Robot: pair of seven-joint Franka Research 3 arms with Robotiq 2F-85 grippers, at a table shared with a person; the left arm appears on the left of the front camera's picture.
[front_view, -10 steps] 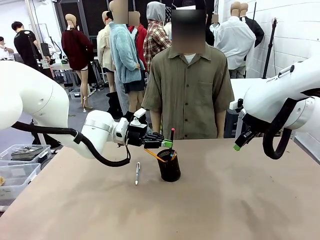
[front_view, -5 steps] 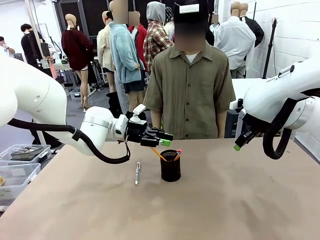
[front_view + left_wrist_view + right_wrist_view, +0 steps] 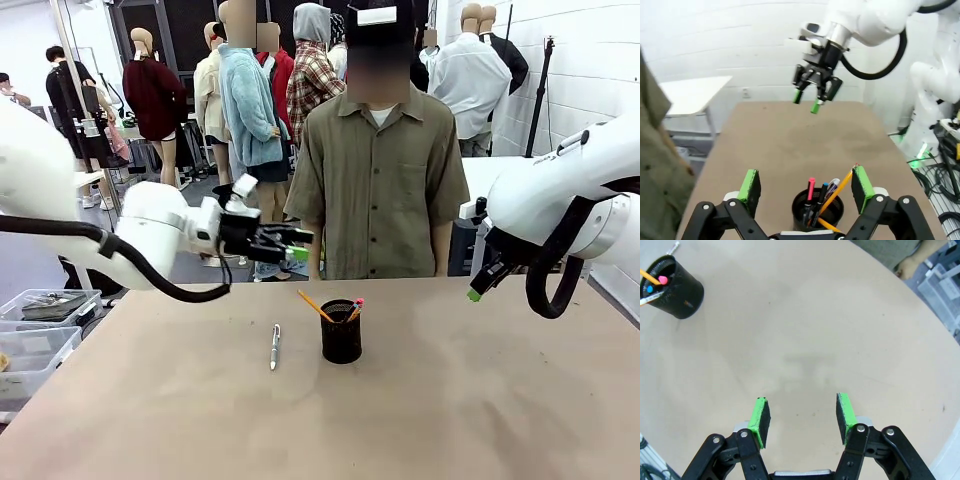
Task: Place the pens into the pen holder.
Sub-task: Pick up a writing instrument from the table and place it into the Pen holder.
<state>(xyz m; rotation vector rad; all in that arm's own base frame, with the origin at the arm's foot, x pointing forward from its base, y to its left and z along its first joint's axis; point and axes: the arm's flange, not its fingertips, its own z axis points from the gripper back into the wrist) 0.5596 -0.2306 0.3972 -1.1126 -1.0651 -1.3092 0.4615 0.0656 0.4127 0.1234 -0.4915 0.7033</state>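
Silver-white, the loose pen lies flat on the desk just left of the pen holder, its long axis running toward the person; an orange pencil leans inside. The left hand hangs wide and empty above it, nearer the far edge, much closer than the right hand, likewise wide and empty.

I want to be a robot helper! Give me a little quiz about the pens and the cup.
1. True or false: the silver pen lies on the table, left of the pen holder.
2. The left arm has jaws that are: A) shut on a pen B) open and empty C) inside the holder.
3. Fill in: the pencil leaning out of the holder is ____.
Key: 1 true; 2 B; 3 orange.
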